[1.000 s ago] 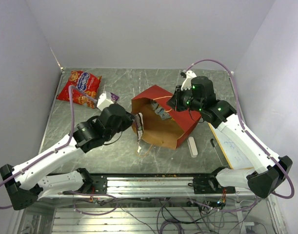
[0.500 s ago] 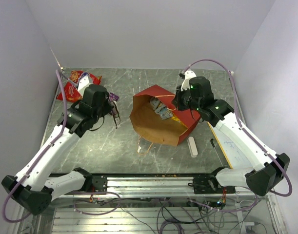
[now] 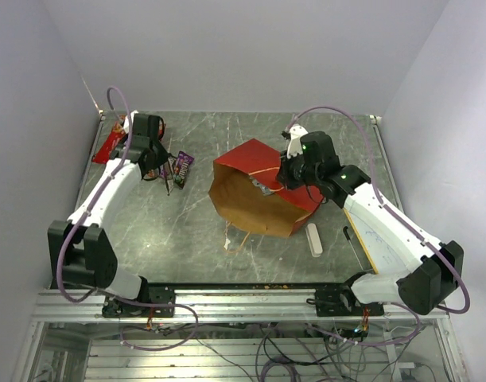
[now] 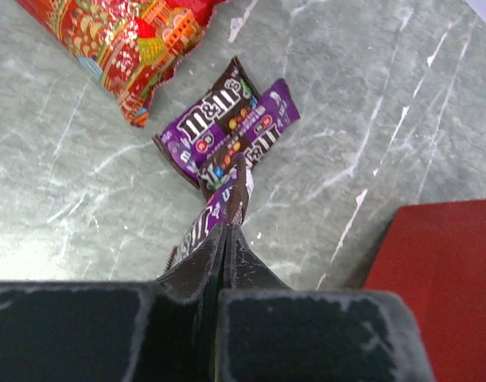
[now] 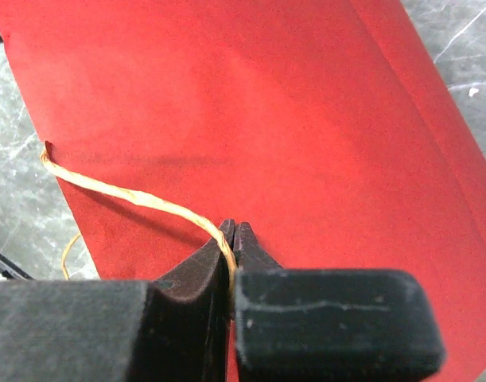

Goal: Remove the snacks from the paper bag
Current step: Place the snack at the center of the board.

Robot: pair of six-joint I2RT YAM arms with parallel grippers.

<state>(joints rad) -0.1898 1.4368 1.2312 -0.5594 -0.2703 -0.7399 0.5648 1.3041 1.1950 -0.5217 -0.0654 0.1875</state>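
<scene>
While the bag (image 3: pixel 254 155) lies on its side at centre frame in the top view, red skin up and brown mouth gaping toward the lower left, both arms are busy at either end of the bench (image 3: pixel 195 231). The left arm stretches to the upper left, with the left end effector (image 3: pixel 165 173) held well above the bench near the candy packs (image 3: pixel 182 165). The chips (image 3: pixel 107 145) sit further up in that corner, partly hidden behind the arm. Over on the right, the right end effector (image 3: pixel 284 181) is at the bag's upper rim. A pale packet (image 3: pixel 264 188) peeks out from inside the mouth, too small to read. One loose handle loop trails onto the bench at the bag's lower edge. An eraser (image 3: pixel 314 239) lies just below and right of the bag, with a whiteboard (image 3: pixel 382 243) at the right edge.

Left wrist now: the fingers are pressed tight together, clamped on a purple pack (image 4: pixel 239 187) that juts up from the tips. Just beyond it, two more candy packs, one brown and one purple, lie overlapping flat on the bench, out of the bag. The chips fill the upper left of the frame, and a red corner of the bag shows at lower right.

Right wrist: the fingers are squeezed together on the tan handle (image 5: pixel 131 195), which arcs from the left of the frame down into the tips. Behind it the red wall of the bag fills nearly the whole frame, and grey bench shows at the left and upper right edges.
</scene>
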